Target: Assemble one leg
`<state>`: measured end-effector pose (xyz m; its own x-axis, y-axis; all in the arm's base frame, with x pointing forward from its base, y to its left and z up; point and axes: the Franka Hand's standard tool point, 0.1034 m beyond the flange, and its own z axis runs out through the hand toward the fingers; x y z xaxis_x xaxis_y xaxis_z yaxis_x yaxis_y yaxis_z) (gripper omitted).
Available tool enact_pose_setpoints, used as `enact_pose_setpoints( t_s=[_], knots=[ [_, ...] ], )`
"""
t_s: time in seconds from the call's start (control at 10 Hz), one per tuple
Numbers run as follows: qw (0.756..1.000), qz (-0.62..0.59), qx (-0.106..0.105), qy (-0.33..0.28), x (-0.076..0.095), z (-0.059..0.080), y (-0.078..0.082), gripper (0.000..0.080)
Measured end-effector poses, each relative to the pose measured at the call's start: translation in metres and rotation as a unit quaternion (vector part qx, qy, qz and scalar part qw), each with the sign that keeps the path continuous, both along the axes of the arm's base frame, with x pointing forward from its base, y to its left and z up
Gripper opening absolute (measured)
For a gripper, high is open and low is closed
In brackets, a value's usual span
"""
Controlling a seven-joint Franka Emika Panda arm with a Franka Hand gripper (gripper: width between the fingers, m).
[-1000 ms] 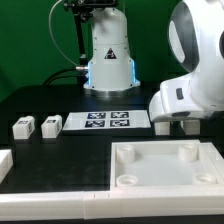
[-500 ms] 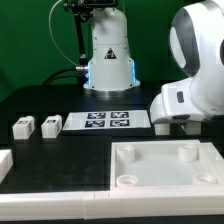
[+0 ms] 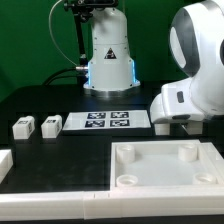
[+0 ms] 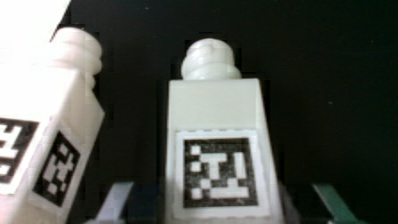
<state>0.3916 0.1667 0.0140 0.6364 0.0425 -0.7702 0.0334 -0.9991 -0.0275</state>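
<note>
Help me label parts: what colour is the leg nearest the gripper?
White leg, black-and-white square tag; wrist view best.

A green backdrop [image 3: 25, 40] stands behind the black table [image 3: 60, 150].

No word, letter or number can be read in any view. The only signs are black-and-white square marker tags.

In the wrist view the leg [image 4: 217, 130] carries one tag on its flat face, at the end away from its rounded tip: a black square with a blocky white pattern. The second leg [image 4: 50, 120] just beside it shows part of a similar tag.

In the exterior view the marker board [image 3: 108, 121] carries four tags in a row. At 12 o'clock from it, the robot base [image 3: 108, 50] bears a small dark mark, too blurred to read.
</note>
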Motion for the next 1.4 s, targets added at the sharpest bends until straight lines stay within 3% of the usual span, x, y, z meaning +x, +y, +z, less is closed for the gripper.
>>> enact_pose_setpoints(
  t_s=[0.4, 0.5, 0.6, 0.7, 0.9, 1.1, 1.2, 1.3, 1.4],
  knots=[
    [0.998, 0.018, 0.038, -0.042, 0.06, 0.077, -0.028, 0.0291],
    [0.998, 0.026, 0.049, -0.041, 0.066, 0.108, -0.041, 0.0291],
    [0.997, 0.018, 0.047, -0.06, 0.077, 0.123, -0.049, 0.0291],
    [0.991, 0.011, 0.048, -0.124, 0.094, 0.131, -0.05, 0.0291],
    [0.971, 0.007, 0.046, -0.235, 0.092, 0.127, -0.051, 0.0291],
    [0.938, 0.001, 0.047, -0.344, 0.102, 0.128, -0.054, 0.0291],
    [0.927, 0.028, 0.065, -0.368, 0.118, 0.13, -0.063, 0.0291],
    [0.904, 0.021, 0.065, -0.423, 0.155, 0.146, -0.067, 0.0291],
    [0.879, 0.02, 0.063, -0.472, 0.178, 0.164, -0.06, 0.0291]
  ],
)
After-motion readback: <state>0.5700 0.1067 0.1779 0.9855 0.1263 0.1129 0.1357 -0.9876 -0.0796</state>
